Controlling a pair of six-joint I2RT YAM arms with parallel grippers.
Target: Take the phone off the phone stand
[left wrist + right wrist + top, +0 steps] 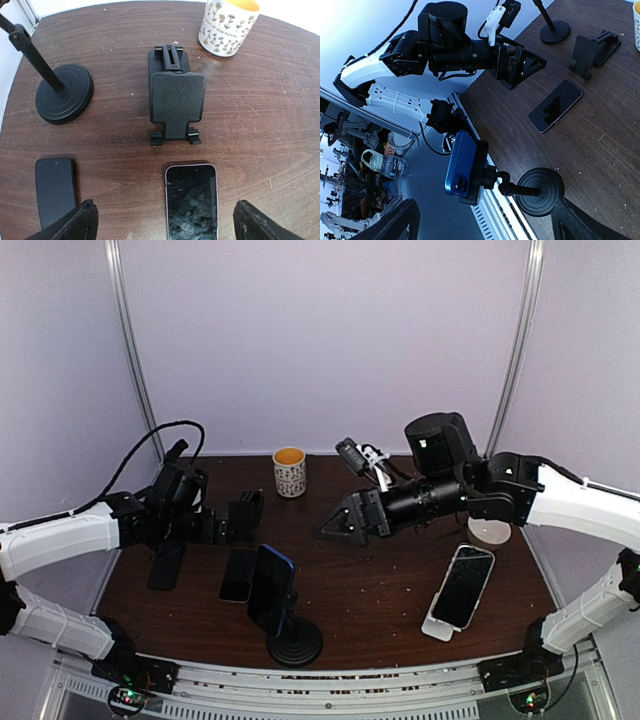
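Observation:
A blue phone (pixel 268 585) (pixel 465 162) is clamped upright in a black phone stand with a round base (pixel 295 642) (pixel 540 190) near the table's front edge. My right gripper (pixel 335 527) (pixel 485 202) hangs open above the table, to the phone's far right and apart from it; in the right wrist view the phone sits beyond its fingers. My left gripper (pixel 235 522) (pixel 165 205) is open over the left of the table, above a phone lying flat (pixel 191 200), touching nothing.
A floral mug (pixel 289 471) stands at the back. Another phone (pixel 462 585) leans on a white stand (pixel 437 628) at the right. An empty black folding stand (pixel 176 97), a second round-base stand (pixel 65 93) and a black phone (pixel 55 190) occupy the left.

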